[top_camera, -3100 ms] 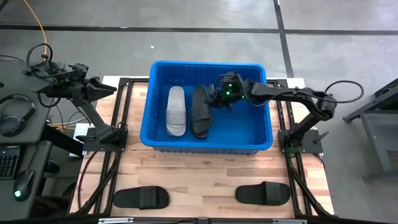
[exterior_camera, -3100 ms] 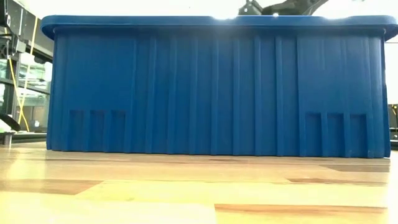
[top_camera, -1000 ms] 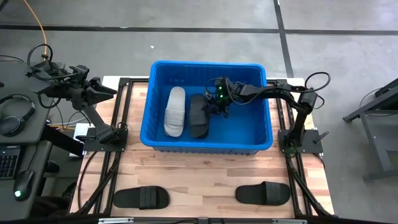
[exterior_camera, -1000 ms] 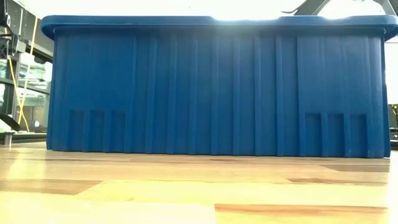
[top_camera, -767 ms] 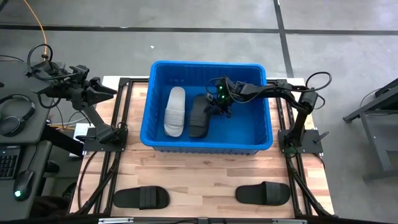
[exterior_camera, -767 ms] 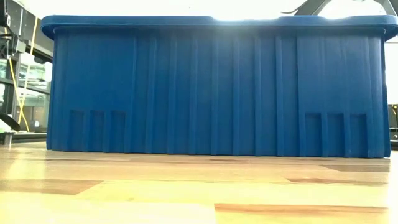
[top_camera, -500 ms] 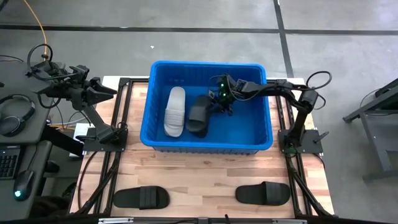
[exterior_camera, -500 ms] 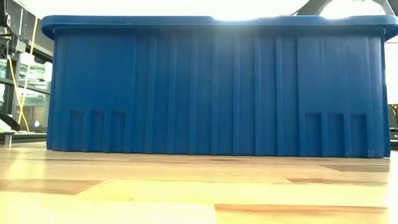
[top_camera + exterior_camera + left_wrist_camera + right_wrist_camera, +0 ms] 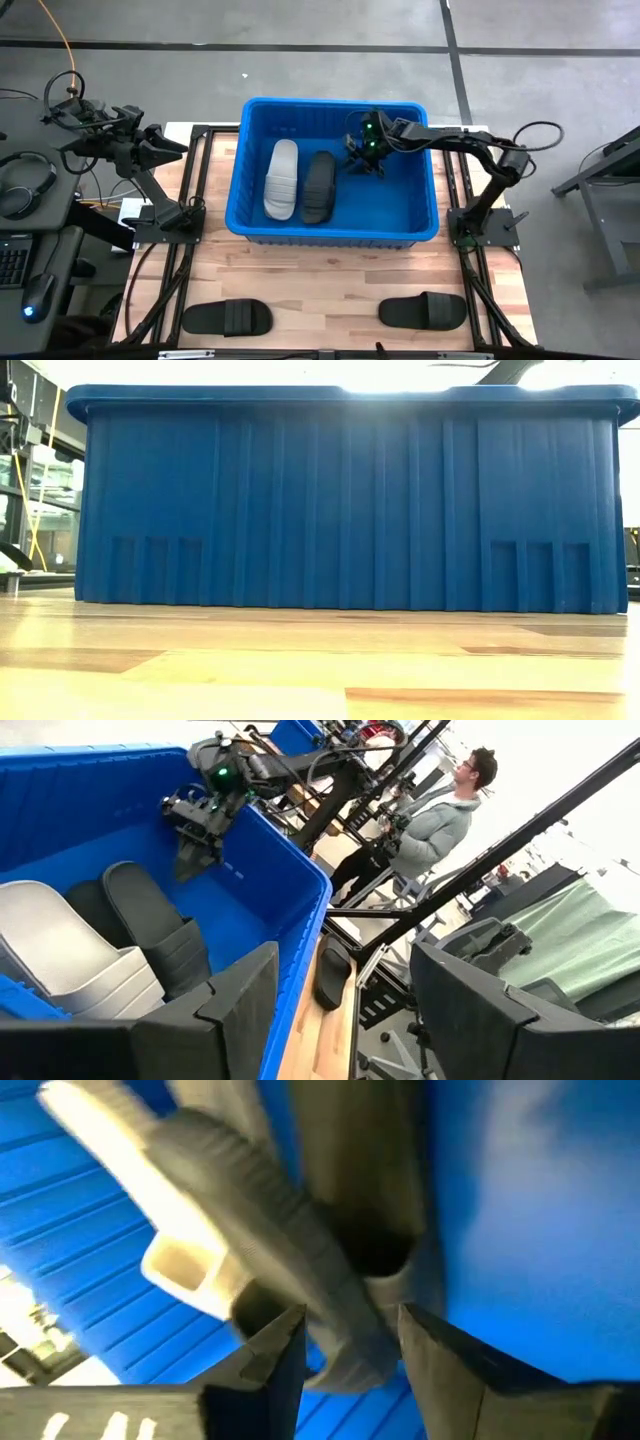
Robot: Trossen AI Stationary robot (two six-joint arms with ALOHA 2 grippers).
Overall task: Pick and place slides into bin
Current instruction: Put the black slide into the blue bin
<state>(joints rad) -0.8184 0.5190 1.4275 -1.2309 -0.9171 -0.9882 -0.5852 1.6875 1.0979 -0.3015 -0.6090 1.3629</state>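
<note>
I have the right tool [image 9: 366,158] inside the big bright blue ribbed plastic bin [image 9: 257,225], hovering above its floor just beside the black open-toe slide [image 9: 319,187] that lies flat next to the off-white slide [image 9: 281,178]. In the right wrist view the fingers stand apart with nothing between them, both sandals showing beyond the tips. The left tool [image 9: 178,141] waits well outside the bin over the desk's left edge; its own camera shows its two dark fingers spread and empty.

Two more black wide-strap slides are left to collect, one at the front left of the pale wooden desk [image 9: 226,317] and one at the front right [image 9: 423,310], both lying sole-down and well apart from each other and from the bin.

I'd judge these sandals to be light, springy foam: nothing fragile, but a sole that flexes and could droop or swing if pinched at the toe or heel. The raised strap arch looks like the best hold, one finger under it and one on top, or else a pinch across the sole edge near the middle to keep it level. The black strap's surface may be a bit slick, so I'd want a firm closure before lifting clear of the rim.
</note>
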